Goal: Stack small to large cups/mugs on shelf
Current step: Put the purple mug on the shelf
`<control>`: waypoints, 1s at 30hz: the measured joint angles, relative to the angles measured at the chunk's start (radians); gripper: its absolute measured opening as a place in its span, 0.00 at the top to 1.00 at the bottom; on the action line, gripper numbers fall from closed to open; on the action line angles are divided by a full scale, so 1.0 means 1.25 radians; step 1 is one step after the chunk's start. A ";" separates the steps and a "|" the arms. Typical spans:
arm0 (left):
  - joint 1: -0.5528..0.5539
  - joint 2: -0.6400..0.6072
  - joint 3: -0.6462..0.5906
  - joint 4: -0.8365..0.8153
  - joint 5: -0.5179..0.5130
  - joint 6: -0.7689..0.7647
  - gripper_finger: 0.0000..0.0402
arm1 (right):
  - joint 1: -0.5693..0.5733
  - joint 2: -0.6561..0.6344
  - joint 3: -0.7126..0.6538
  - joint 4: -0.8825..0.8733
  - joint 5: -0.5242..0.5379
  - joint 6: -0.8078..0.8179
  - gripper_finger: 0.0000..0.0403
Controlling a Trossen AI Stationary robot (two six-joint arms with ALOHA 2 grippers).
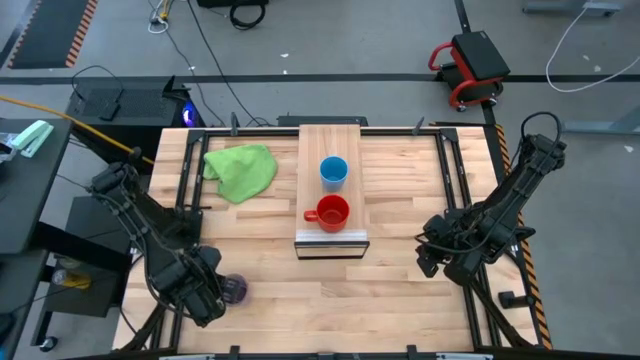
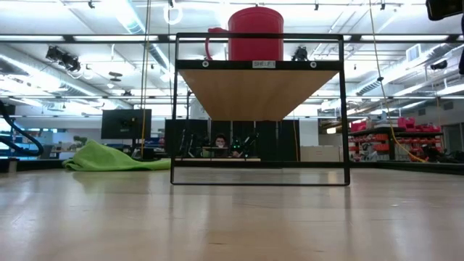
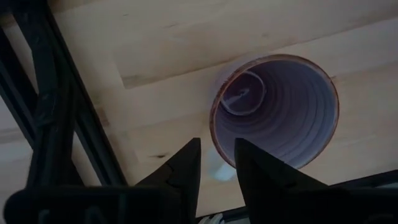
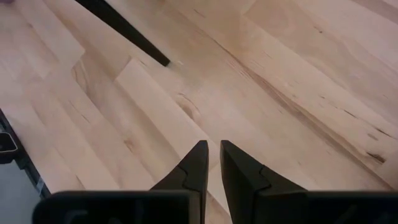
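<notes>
The floor [image 1: 330, 40] around the table was grey concrete, with cables [image 1: 190, 40] trailing across it and a hazard-striped mat [image 1: 45, 30] at one corner. A red and black cart [image 1: 470, 68] stood beyond the table's far edge. A dark side bench [image 1: 25, 190] sat to the left. Seen level, the room was a large workshop: strip lights [image 2: 87, 38] ran in long rows under a high ceiling, a dark monitor [image 2: 125, 123] stood at the left, and red shelving [image 2: 377, 125] showed at the right. A person [image 2: 220, 142] sat far back.
</notes>
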 joint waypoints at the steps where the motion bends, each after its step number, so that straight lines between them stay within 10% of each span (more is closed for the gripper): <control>1: 0.000 0.004 0.000 0.004 0.000 -0.005 0.73 | 0.000 0.000 0.000 0.000 0.000 0.000 0.88; 30: 0.001 0.071 -0.001 0.054 0.042 -0.028 0.78 | 0.003 0.001 0.000 0.025 0.000 -0.021 0.88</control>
